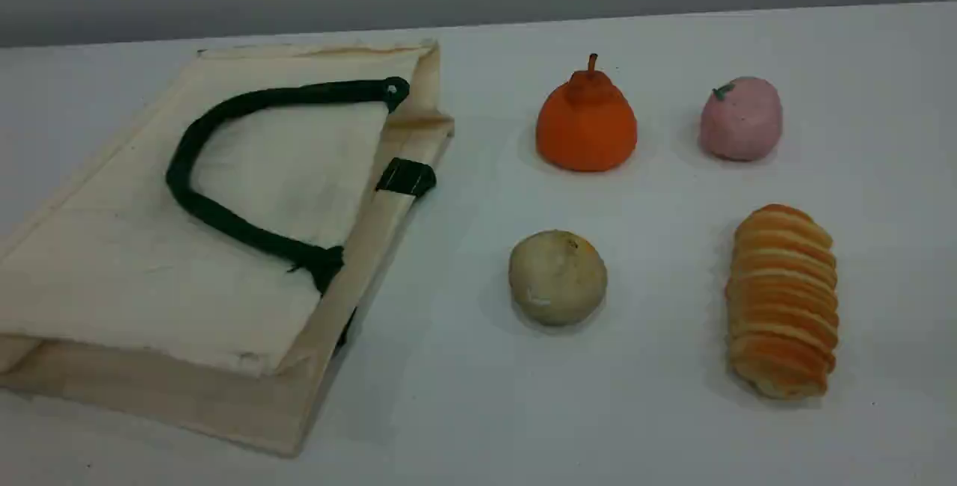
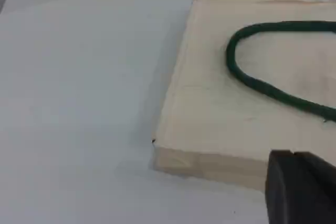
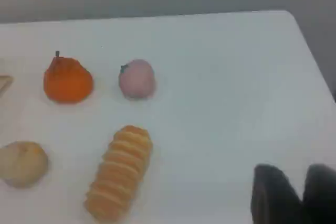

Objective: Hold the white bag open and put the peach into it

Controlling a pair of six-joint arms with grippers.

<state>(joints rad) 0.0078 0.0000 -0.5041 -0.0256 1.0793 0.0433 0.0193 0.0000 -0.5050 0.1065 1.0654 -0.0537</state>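
Observation:
The white bag (image 1: 149,262) lies flat and closed on the left of the table, one dark green rope handle (image 1: 224,224) looped on top. The peach (image 1: 740,118), pale pink with a tiny green stem, stands at the back right, well apart from the bag. No arm shows in the scene view. In the left wrist view my left gripper (image 2: 294,182) hovers shut and empty off a corner of the bag (image 2: 220,114). My right gripper (image 3: 302,195) has its fingertips almost together with nothing between them, far right of the peach (image 3: 136,78).
An orange pear-shaped fruit (image 1: 586,123) stands left of the peach. A beige round bun (image 1: 557,277) and a ridged golden bread roll (image 1: 783,299) lie nearer the front. The table's right edge (image 3: 315,51) shows in the right wrist view.

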